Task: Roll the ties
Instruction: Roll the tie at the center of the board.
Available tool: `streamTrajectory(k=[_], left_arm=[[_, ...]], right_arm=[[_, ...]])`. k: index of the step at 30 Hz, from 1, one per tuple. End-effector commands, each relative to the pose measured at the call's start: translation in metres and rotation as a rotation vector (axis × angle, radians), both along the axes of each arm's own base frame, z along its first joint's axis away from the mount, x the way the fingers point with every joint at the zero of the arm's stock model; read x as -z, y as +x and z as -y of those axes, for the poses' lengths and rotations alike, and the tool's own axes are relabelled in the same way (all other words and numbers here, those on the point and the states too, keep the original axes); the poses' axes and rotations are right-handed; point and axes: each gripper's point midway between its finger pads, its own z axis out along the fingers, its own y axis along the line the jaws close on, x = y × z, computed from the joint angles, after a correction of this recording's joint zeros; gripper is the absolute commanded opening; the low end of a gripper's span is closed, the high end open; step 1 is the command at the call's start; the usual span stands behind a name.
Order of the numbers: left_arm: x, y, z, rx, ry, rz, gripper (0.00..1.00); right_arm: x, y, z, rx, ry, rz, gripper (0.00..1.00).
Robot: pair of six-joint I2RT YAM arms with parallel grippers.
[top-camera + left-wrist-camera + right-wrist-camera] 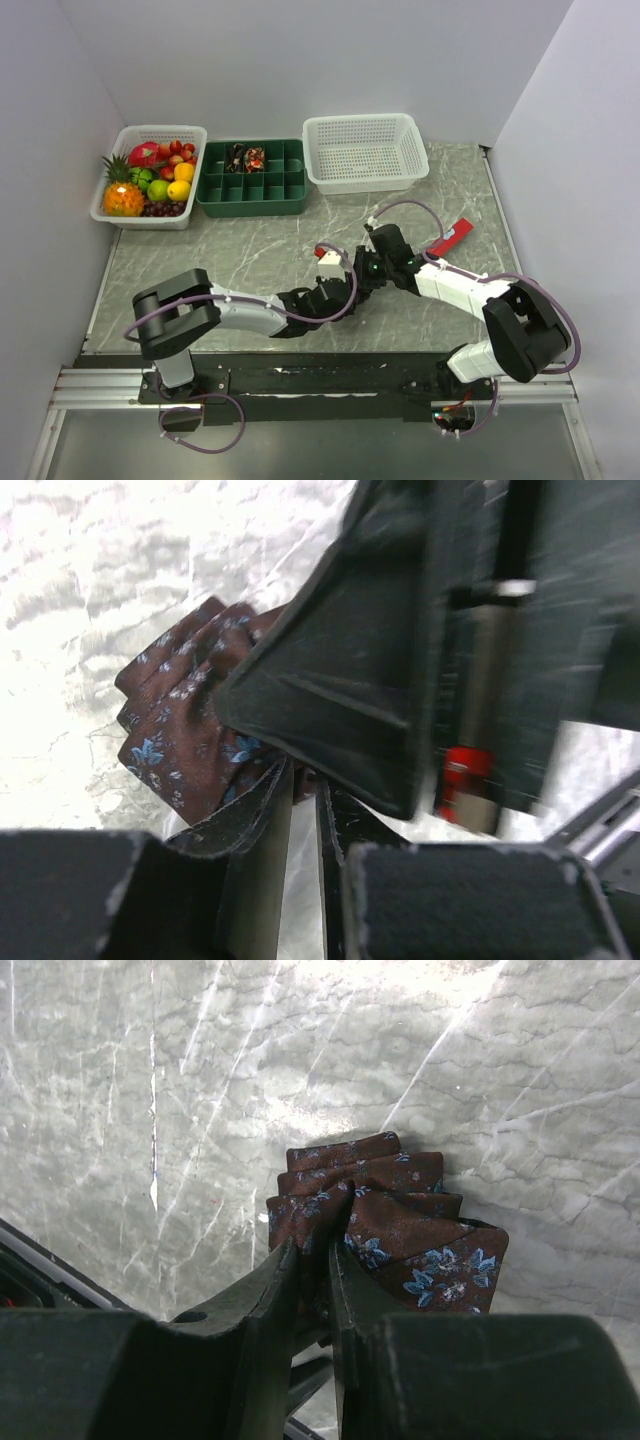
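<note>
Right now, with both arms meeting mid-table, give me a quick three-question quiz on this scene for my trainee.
1. True or false: the right gripper is shut on the tie.
2. The tie's small flowers are: A blue, B yellow, C white.
3. In the top view, which container holds the dark patterned fabric?

Key: 1 false; 2 A; 3 the green divided tray.
</note>
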Motion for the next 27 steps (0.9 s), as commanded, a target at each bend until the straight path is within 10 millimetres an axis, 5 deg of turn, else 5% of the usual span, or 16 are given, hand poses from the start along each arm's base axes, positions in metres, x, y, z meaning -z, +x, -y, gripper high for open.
streamTrajectory(k=[1,4,9,13,27], left_arm=[[0.001,0.004,0.014,0.004,-0.014,0.013,0.21],[0.017,0.002,0.012,0.002,0.014,-0.012,0.20],[0.035,0.000,0.009,0.000,0.038,-0.030,0.20],[0.040,0.000,0.007,-0.007,0.051,-0.034,0.19],[0.034,0.005,0.010,-0.014,0.058,-0.012,0.20]], right_arm=[[0.029,-0.028,0.021,0.001,-0.106,-0.115,0.27],[0.024,-0.026,0.021,0.000,-0.106,-0.106,0.29],[0.010,-0.024,0.019,-0.007,-0.088,-0.078,0.63],[-0.007,-0.024,0.019,-0.008,-0.072,-0.050,0.77],[-0.058,-0.022,0.040,0.028,-0.060,0.052,0.73]])
